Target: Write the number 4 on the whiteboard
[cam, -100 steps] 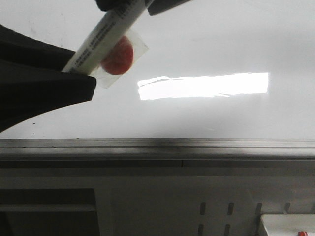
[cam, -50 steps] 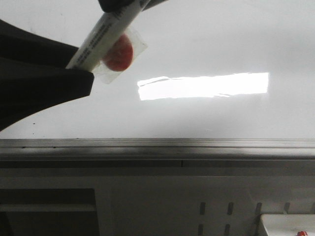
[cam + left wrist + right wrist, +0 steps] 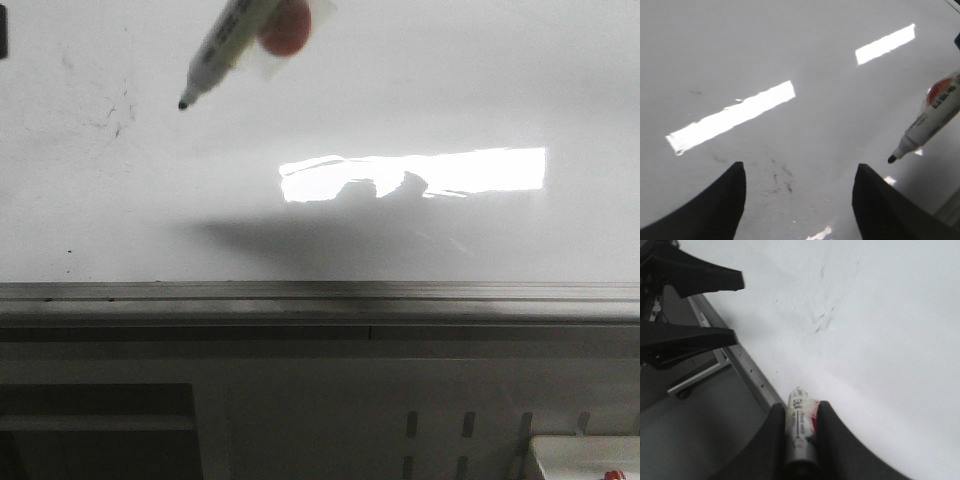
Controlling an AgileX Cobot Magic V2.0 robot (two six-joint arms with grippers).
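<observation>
The whiteboard fills the upper front view, with a bright rectangular glare and a grey edge rail. No number 4 is in view; only faint smudges show. My right gripper is shut on a white marker. In the front view the marker slants down from the top edge, its bare black tip just off the board near the smudges. My left gripper is open and empty over the smudges, with the marker off to one side.
A grey cabinet with slots stands below the rail, with a dark opening at its left. A white object with a red spot sits at the bottom right. The left gripper's fingers show beside the rail.
The left gripper, which covered the marker's lower end, has left the front view to the left. The marker's black tip is now bare, and the marker has moved up and right.
</observation>
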